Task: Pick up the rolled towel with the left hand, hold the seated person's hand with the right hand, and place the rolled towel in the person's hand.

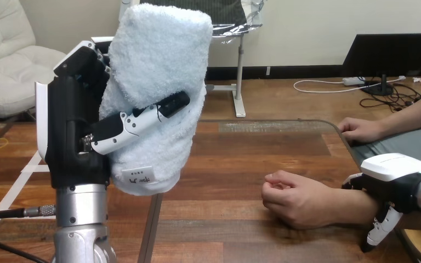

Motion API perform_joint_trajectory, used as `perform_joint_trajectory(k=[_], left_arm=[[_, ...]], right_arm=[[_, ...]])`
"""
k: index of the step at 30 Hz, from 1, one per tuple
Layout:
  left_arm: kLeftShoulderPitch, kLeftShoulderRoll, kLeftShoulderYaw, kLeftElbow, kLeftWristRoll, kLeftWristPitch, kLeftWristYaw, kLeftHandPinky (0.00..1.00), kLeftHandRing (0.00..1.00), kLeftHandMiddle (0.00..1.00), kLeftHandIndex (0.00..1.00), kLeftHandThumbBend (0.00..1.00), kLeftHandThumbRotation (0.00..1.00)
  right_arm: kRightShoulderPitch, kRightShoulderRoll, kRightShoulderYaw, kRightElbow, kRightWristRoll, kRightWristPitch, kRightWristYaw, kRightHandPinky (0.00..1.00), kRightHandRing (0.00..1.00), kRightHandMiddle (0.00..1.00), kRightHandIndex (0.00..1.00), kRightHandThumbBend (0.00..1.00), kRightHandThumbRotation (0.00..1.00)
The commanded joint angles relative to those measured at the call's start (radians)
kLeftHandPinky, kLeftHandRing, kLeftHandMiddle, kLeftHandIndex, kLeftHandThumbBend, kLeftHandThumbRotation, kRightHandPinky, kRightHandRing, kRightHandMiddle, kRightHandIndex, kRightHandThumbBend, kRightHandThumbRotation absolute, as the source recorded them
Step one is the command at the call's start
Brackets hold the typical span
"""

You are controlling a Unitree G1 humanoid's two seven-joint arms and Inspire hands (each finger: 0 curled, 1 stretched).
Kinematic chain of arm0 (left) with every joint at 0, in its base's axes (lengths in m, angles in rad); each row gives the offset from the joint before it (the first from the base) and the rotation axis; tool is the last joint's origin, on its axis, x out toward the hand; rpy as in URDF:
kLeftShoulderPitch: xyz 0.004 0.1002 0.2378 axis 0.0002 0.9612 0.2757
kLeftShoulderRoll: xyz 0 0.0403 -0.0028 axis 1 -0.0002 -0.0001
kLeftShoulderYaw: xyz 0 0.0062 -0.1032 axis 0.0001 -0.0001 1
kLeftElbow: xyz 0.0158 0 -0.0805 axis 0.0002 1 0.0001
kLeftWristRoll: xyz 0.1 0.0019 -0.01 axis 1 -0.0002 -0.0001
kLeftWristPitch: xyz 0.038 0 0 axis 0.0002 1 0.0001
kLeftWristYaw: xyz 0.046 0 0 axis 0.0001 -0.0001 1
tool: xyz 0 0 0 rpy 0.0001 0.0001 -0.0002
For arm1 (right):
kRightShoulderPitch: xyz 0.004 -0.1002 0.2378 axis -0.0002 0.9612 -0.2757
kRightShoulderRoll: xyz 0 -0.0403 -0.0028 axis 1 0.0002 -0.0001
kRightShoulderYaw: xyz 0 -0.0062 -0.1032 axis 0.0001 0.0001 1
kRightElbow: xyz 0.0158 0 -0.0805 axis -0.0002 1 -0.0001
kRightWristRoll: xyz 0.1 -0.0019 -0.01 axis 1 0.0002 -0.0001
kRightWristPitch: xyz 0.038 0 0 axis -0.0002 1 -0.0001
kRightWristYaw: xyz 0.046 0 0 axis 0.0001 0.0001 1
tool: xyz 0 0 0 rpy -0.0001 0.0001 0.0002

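Note:
My left hand [77, 137] is raised high at the left, close to the camera, its thumb and fingers curled round a pale blue rolled towel [159, 76] held upright above the table. The person's hand [293, 198] rests on the wooden table [252, 148] at the lower right, loosely curled, its fingers turned to the left. My right hand [392, 181] sits over the person's wrist at the right edge, with its thumb hanging down on the near side of the wrist and its fingers on the far side. I cannot tell whether it grips the wrist.
The person's other hand [362, 130] rests on their leg, just beside the table's far right corner. The table's far edge runs across the middle of the view and its right edge slants down towards my right hand.

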Motion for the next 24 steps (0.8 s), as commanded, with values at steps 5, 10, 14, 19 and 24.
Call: perform_joint_trajectory(k=[5,10,14,19,24], left_arm=[[-0.072,-0.005,0.003,-0.02,0.0,-0.034,0.006,0.14,0.2,0.27,0.37,0.54,0.0],[-0.073,-0.005,0.005,-0.021,0.002,-0.034,0.008,0.14,0.2,0.27,0.36,0.55,0.0],[-0.074,-0.003,0.007,-0.021,0.009,-0.034,0.012,0.14,0.2,0.27,0.36,0.55,0.0],[-0.074,-0.002,0.006,-0.021,0.01,-0.035,0.014,0.14,0.2,0.27,0.36,0.55,0.0],[-0.075,-0.001,0.006,-0.017,0.011,-0.04,0.014,0.14,0.2,0.27,0.36,0.55,0.0]], right_arm=[[-0.04,0.025,0.045,0.057,-0.042,0.019,-0.068,0.54,0.72,0.76,0.76,1.0,0.18],[-0.041,0.032,0.06,0.07,-0.053,0.02,-0.093,0.48,0.67,0.72,0.72,1.0,0.13],[-0.046,0.046,0.075,0.086,-0.062,0.041,-0.11,0.45,0.65,0.69,0.68,1.0,0.09],[-0.052,0.06,0.087,0.107,-0.068,0.056,-0.134,0.43,0.63,0.66,0.65,1.0,0.06],[-0.056,0.086,0.092,0.144,-0.068,0.07,-0.181,0.38,0.55,0.6,0.61,0.98,0.04]])
